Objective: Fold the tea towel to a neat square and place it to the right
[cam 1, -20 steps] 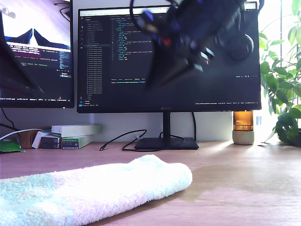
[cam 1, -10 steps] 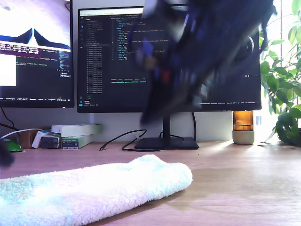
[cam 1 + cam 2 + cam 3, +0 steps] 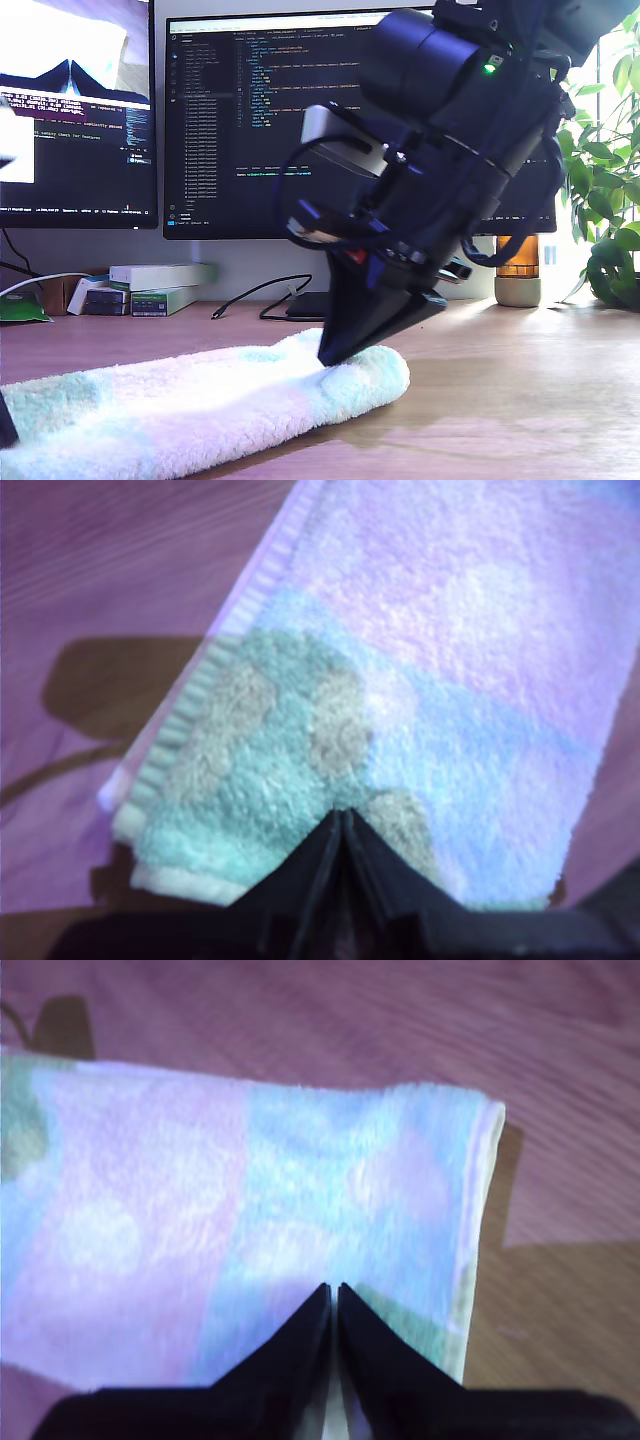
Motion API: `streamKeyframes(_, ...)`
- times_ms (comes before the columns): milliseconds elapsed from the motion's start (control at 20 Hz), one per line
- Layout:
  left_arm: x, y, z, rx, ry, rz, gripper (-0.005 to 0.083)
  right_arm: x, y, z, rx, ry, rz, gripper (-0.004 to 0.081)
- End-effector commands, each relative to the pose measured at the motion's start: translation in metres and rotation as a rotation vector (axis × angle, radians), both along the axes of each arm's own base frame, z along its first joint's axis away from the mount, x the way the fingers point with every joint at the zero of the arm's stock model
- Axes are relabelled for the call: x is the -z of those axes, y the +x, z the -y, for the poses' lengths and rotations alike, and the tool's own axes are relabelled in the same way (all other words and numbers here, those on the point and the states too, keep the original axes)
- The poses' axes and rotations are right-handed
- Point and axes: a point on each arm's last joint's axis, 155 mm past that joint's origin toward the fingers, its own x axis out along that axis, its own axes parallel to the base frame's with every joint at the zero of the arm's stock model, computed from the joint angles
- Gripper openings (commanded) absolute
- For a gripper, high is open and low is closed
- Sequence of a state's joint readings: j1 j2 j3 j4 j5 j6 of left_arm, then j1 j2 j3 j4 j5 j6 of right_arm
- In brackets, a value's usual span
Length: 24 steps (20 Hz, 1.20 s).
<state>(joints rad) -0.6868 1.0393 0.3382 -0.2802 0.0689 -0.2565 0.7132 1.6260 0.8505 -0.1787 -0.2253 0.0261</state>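
The tea towel (image 3: pixel 200 410) lies folded into a long fluffy strip on the wooden desk, running from the exterior view's left edge to the middle. My second gripper (image 3: pixel 335 355) is shut, its dark tips resting on the towel close to its rounded end toward the exterior view's right. In the second wrist view the second gripper (image 3: pixel 333 1288) points down onto the tea towel (image 3: pixel 200 1210). My first gripper (image 3: pixel 343 815) is also shut, its tips touching the tea towel (image 3: pixel 420 660) near a ribbed hem corner. In the exterior view a dark sliver, likely the first gripper (image 3: pixel 5 432), shows at the left edge.
Two monitors (image 3: pixel 250 120) stand behind, the nearer one's base (image 3: pixel 305 305) just beyond the towel. A black cable (image 3: pixel 255 300) and small boxes (image 3: pixel 160 285) lie at the back on the exterior view's left. An amber lamp (image 3: pixel 517 270) and a plant (image 3: pixel 600 200) stand on its right.
The arm that was blurred high in front of the monitor has come down, and its shut tips now touch the towel's end. A dark shape at the left edge dropped lower.
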Motion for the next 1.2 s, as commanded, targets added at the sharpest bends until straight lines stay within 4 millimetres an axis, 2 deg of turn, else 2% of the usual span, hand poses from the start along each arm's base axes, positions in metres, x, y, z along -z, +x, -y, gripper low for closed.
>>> streamKeyframes(0, 0.016, -0.004, -0.004, -0.002, 0.038, -0.04, -0.0021, 0.01, -0.001, 0.003, 0.006, -0.012, -0.017, -0.0013)
streamKeyframes(250, 0.034, -0.014, -0.008, -0.007, 0.075, -0.121, -0.0021, 0.044, -0.008, 0.01, 0.003, -0.078, -0.087, -0.0013)
streamKeyframes(450, 0.034, -0.026, 0.004, 0.026, 0.012, -0.184, -0.0021, 0.063, -0.004, 0.019, -0.032, -0.123, -0.086, -0.0013)
streamKeyframes(650, 0.028, -0.037, 0.02, 0.066, -0.075, -0.239, -0.0021, 0.059, 0.014, 0.018, -0.037, -0.115, -0.021, -0.0013)
streamKeyframes(850, 0.02, -0.032, 0.034, 0.092, -0.131, -0.209, -0.0021, 0.04, 0.035, 0.002, -0.051, -0.075, 0.06, -0.0013)
streamKeyframes(1150, 0.027, -0.025, 0.045, 0.084, -0.156, -0.208, -0.0021, 0.037, 0.038, -0.011, -0.087, -0.068, 0.077, -0.0013)
